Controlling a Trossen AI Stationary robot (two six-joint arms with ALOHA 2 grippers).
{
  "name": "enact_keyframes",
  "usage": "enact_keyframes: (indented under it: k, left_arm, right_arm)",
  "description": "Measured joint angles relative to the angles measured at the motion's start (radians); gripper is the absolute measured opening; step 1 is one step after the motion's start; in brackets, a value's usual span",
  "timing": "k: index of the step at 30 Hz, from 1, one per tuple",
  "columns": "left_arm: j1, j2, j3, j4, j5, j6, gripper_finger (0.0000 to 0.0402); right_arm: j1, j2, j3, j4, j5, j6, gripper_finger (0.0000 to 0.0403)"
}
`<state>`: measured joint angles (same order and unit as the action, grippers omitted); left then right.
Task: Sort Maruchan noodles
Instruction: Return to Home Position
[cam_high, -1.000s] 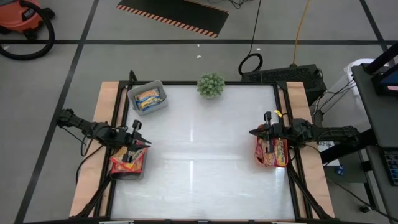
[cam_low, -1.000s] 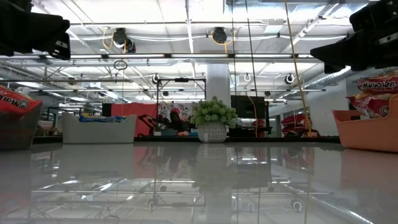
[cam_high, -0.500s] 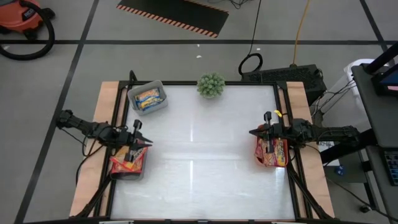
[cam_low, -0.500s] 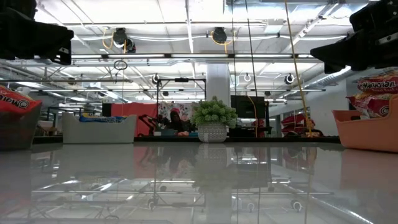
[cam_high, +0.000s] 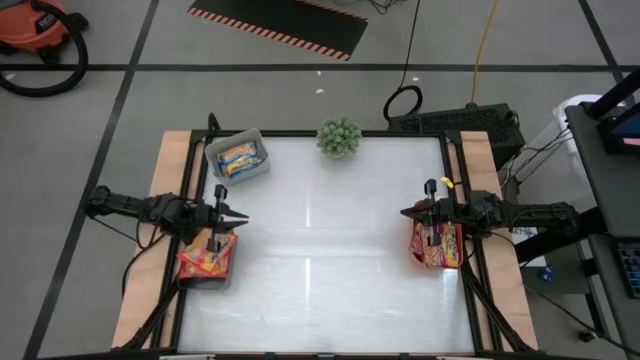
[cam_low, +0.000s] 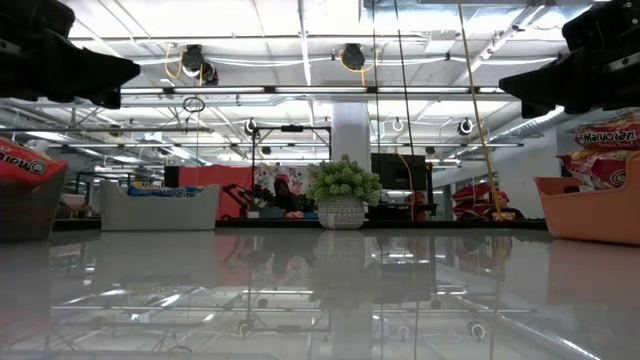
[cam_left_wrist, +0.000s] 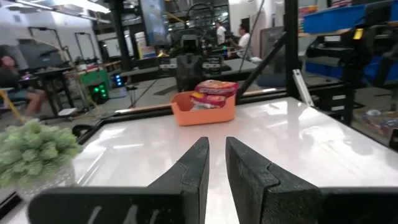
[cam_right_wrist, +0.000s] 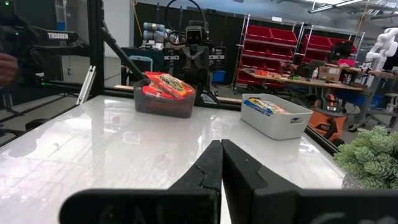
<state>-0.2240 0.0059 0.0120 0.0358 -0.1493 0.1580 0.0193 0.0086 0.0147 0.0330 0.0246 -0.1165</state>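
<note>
- So, noodle packets (cam_high: 206, 261) all binned: dark bin (cam_high: 208, 263) lower left, orange bin (cam_high: 437, 245) mid right, grey bin (cam_high: 238, 157) upper left.
- My left gripper (cam_high: 236, 216) above dark bin, jaws a narrow slit, empty; red packets just below it.
- My right gripper (cam_high: 404, 212) over orange bin, jaws closed, empty.

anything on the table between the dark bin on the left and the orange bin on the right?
Nothing: the high view shows bare white tabletop between the dark bin and the orange bin.
</note>
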Motion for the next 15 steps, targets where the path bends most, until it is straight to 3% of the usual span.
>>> enact_keyframes:
  k: [15]
  left_arm:
    - [0.014, 0.000, -0.001, -0.004, 0.026, -0.026, 0.0060]
  right_arm:
    - [0.000, 0.000, 0.000, 0.000, 0.000, 0.000, 0.0000]
